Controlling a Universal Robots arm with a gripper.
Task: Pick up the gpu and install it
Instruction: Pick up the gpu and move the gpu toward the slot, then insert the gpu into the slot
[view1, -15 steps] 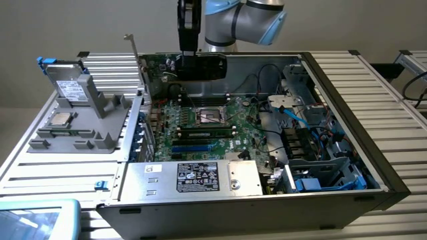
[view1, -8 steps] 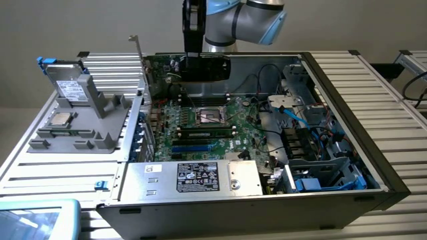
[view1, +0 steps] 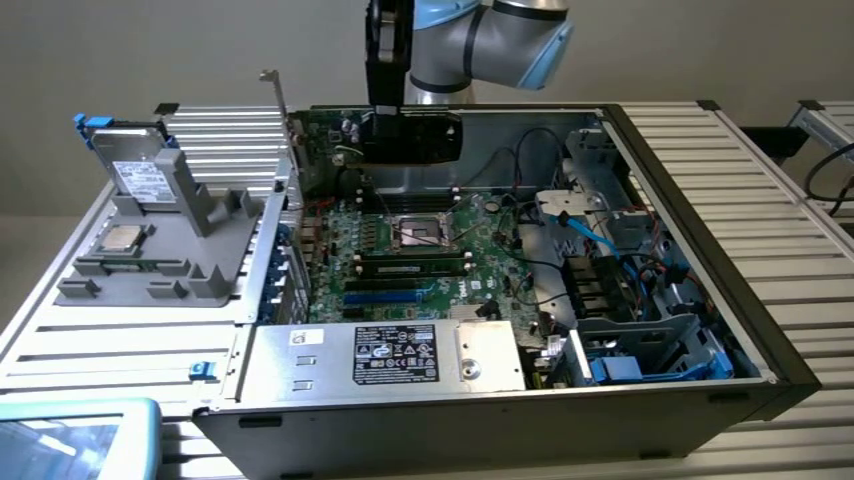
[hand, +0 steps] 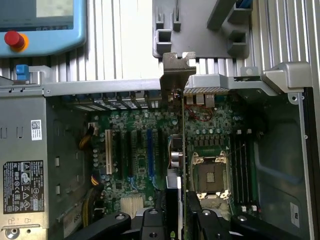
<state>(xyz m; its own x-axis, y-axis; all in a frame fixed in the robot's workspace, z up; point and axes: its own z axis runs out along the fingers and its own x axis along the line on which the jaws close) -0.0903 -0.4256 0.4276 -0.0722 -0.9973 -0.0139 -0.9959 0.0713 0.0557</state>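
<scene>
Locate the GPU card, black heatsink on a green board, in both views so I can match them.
Exterior view: black-faced green GPU card hangs under the arm, above the green motherboard.
Wrist view: edge-on, between the blue expansion slot and the square silver CPU socket.
Shared landmark: that CPU socket, mid-motherboard.

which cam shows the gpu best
The exterior view: the gpu shows its black face broadside, held above the open case. The wrist view catches the gpu edge-on, mainly its silver bracket.
</scene>
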